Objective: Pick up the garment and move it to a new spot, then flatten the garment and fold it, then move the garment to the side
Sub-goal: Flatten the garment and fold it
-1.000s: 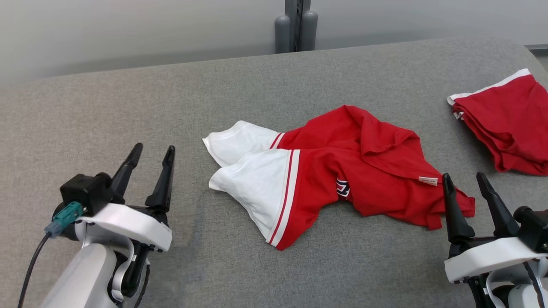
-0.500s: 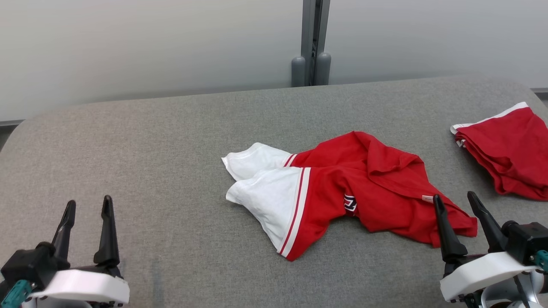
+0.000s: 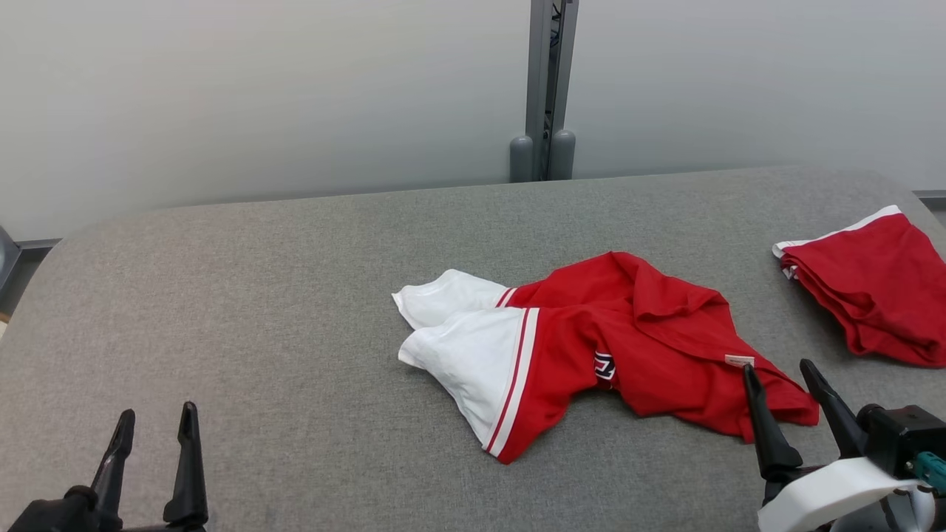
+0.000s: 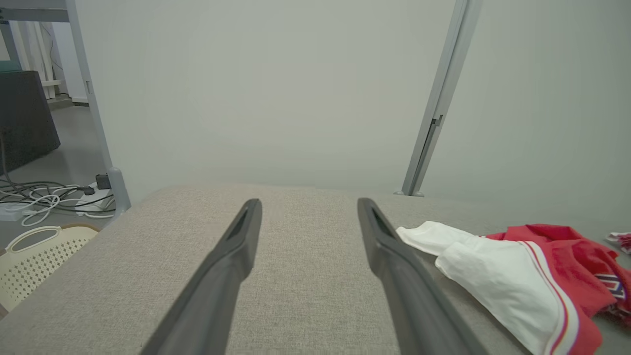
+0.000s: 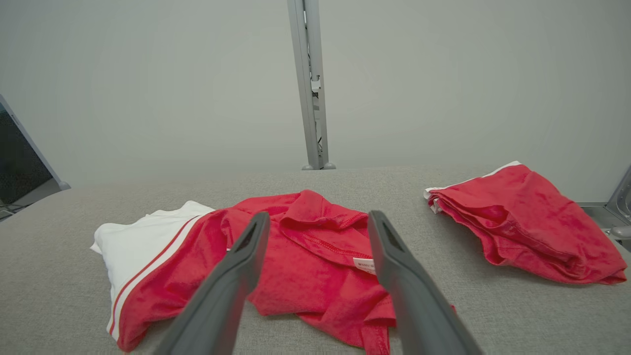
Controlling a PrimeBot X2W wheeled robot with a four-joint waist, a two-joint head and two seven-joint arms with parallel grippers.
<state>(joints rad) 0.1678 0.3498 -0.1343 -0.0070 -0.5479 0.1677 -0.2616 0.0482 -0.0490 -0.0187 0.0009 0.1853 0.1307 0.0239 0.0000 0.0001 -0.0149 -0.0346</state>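
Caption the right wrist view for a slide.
Open right gripper hovers before a crumpled red-and-white garment; a folded red garment lies apart.

The red garment [image 3: 635, 347] with white sleeves lies crumpled, unfolded, mid-table; small white label showing.

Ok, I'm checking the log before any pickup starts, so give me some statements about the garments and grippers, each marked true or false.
1. The crumpled red and white garment lies on the grey surface, its white sleeves toward the robot's left. True.
2. The left gripper and right gripper are both open. True.
3. The right gripper clamps the garment's hem. False: its fingers stand apart and hold nothing.
4. A folded red garment lies apart from the crumpled one, on the robot's right. True.
5. The left gripper rests on the white sleeves. False: it is over bare grey surface, well to their left.
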